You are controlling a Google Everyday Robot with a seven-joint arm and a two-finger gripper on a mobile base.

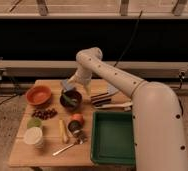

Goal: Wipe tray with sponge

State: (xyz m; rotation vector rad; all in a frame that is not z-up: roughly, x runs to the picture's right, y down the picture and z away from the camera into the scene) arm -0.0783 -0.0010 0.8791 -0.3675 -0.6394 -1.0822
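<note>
Green plastic marks the tray (114, 142), which is set to the right of the dark bowl (71, 101) and nearer the camera. The gripper (70, 90) is held just above that bowl, jaws spread, nothing gripped. A bluish piece (66, 84) is seen at the bowl's far rim.

The white, smooth-shelled robot arm (152, 115) is raised from the lower right and extended up and to the left. It is bent sharply at a rounded elbow joint (88, 56), from which the forearm is turned downward. The two-finger gripper (70, 90) is held low, below and left of the elbow, pointed down, with its fingers spread apart.
</note>
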